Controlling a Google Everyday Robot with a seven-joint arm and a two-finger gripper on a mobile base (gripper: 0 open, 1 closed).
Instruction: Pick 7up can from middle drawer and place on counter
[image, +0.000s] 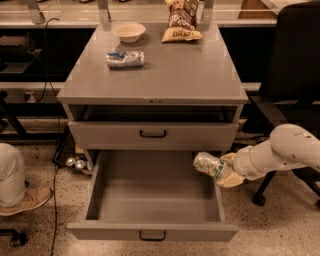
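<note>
The 7up can (207, 164), whitish-silver with green markings, lies on its side in my gripper (223, 172), which is shut on it. I hold the can above the right side of the open middle drawer (155, 197), just below the closed drawer front above. My white arm (285, 152) reaches in from the right. The drawer's grey interior shows nothing else inside. The counter (170, 70) is the grey cabinet top above.
On the counter lie a blue-and-silver can (125, 58) on its side, a white bowl (128, 31) and a chip bag (182, 20). A black office chair (295, 70) stands at the right. A shoe (25, 200) and some cans (74, 163) are on the floor at the left.
</note>
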